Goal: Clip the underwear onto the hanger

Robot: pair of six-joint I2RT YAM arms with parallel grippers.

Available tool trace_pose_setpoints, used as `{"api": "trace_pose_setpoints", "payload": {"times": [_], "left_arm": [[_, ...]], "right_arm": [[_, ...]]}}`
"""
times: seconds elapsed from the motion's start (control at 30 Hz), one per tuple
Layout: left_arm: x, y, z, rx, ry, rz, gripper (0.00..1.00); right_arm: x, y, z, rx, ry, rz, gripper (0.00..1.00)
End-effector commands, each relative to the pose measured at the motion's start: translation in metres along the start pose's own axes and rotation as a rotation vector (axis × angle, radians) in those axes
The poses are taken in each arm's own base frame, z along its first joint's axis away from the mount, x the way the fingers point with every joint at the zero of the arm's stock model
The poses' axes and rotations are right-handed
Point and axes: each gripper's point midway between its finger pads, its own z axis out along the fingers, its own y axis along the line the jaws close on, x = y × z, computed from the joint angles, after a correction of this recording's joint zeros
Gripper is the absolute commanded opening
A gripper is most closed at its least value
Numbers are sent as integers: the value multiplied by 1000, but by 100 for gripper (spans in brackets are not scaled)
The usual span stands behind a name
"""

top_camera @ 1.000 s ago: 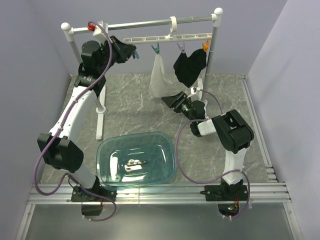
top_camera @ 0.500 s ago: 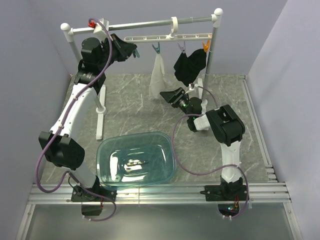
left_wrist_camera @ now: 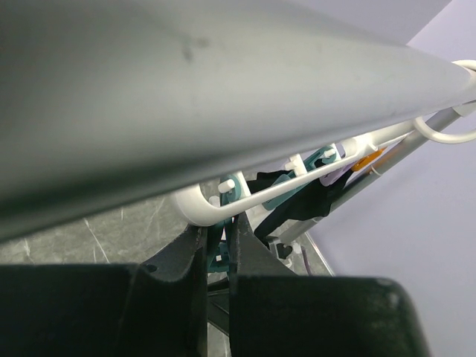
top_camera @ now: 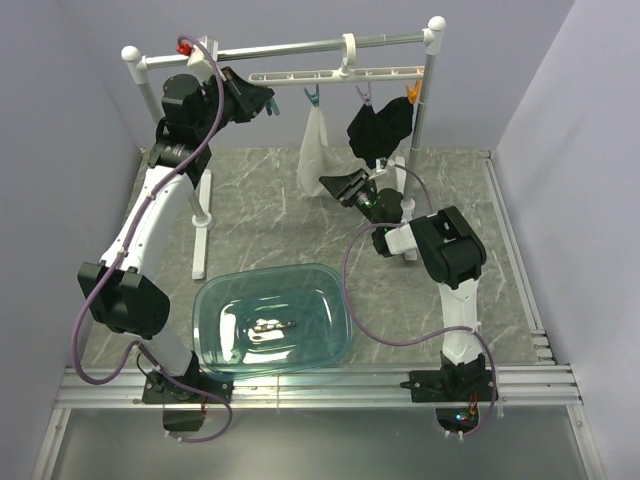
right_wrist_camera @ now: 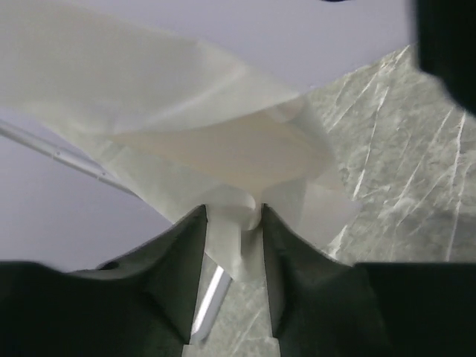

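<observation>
Lavender walls box in a grey marbled bench [top_camera: 260, 215]; at its back stands a grey metal rail with white joints [top_camera: 280, 47]. My left arm is raised at far left, with the left fingers [top_camera: 262, 103] up at the left end of the long white plastic hanger [top_camera: 300, 76], which hooks over the rail. On the left wrist view those fingers [left_wrist_camera: 195, 256] are nearly together, leaving a thin slit with the end teal plastic peg [left_wrist_camera: 234, 190] in it. I cannot tell if they pinch it.

Front-left of centre sits a clear teal plastic tub [top_camera: 205, 300] with something small inside, too small to name.

The small white soft-fabric underwear [top_camera: 316, 150] hangs down limp from the second teal peg [top_camera: 312, 98]. The right fingers [top_camera: 335, 186] are at its lower edge. On the right wrist view they [right_wrist_camera: 190, 253] are narrowed onto a white fold of the underwear [right_wrist_camera: 223, 149] that fills the gap.

Next right, a black fabric garment [top_camera: 378, 132] hangs from the purple peg [top_camera: 362, 95] and the orange peg [top_camera: 410, 92].
</observation>
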Motion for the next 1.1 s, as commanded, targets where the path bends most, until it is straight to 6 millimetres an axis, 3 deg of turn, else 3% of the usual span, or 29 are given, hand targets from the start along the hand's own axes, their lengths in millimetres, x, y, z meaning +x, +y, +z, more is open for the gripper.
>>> {"api": "trace_pose_setpoints", "payload": {"times": [0.0, 0.03, 0.13, 0.27, 0.5, 0.57, 0.77, 1.07], "left_arm": [[-12, -19, -1, 61, -12, -2, 0], [-12, -18, -1, 60, -11, 1, 0], [-9, -14, -1, 51, -8, -4, 0], [5, -9, -2, 52, 18, -15, 0], [14, -5, -2, 58, 34, -6, 0], [20, -4, -3, 54, 48, -11, 0], [38, -6, -1, 47, 107, -30, 0], [61, -1, -3, 11, 176, -39, 0]], "right_arm": [[-15, 30, 0, -129, -27, -51, 36], [-13, 34, -2, -140, -19, -60, 23], [-10, 36, -12, -135, -4, -68, 1], [-14, 49, -29, -147, -22, -149, 0], [-46, 109, -41, -225, -104, -279, 0], [-47, 125, -42, -250, -110, -305, 0], [-15, 154, -36, -269, -83, -467, 0], [3, 189, -40, -280, -146, -768, 0]]}}
